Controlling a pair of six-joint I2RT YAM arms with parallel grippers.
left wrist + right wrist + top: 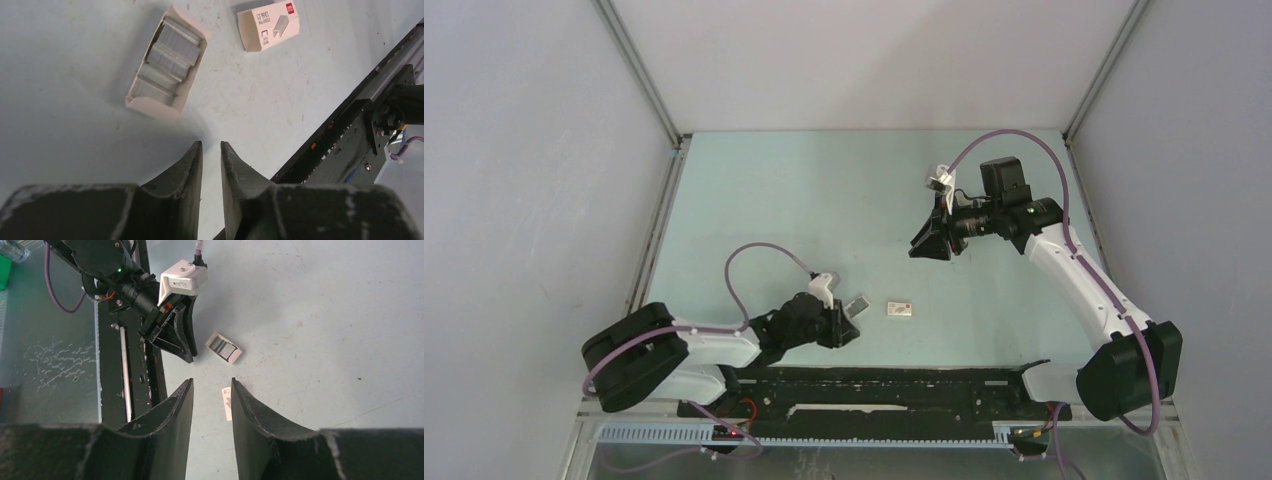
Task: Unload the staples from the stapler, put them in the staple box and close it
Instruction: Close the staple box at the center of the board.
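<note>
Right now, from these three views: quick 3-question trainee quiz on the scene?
1. True or false: a stapler shows in one of the views.
2. The open cardboard tray holds: A) staple strips B) paper clips C) nothing.
3. Which sits nearer the tray, the left gripper or the right gripper?
Key: 1 false. 2 A. 3 left.
</note>
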